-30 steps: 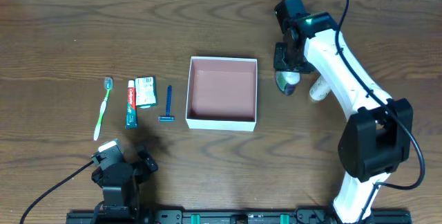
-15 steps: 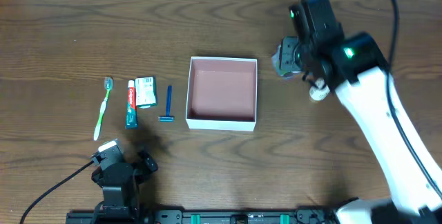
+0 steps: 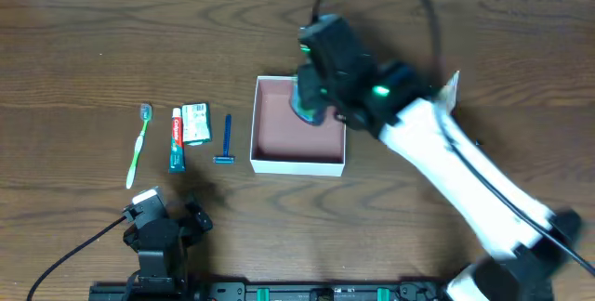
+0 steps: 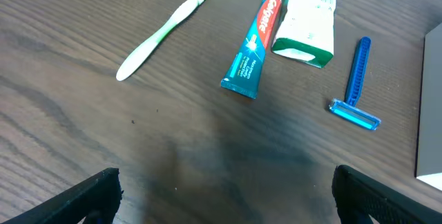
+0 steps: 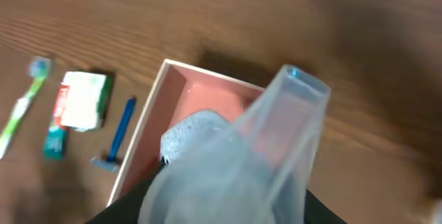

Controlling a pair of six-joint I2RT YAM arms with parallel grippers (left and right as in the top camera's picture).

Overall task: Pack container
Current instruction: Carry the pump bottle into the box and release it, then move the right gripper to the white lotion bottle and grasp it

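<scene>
One clear pouch [image 5: 242, 141] pinched in right gripper [image 3: 311, 106], over container [image 3: 297, 163] far side; blue razor [image 3: 226, 140] just left of container. Left gripper [image 4: 228, 193] wide open, empty. Probably light, stiff-walled, slidable; best taken by one wall.

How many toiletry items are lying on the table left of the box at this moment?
4, in a row: toothbrush farthest left, then toothpaste tube, small green-and-white packet, and blue razor nearest the container. None are hidden under the right arm.
</scene>
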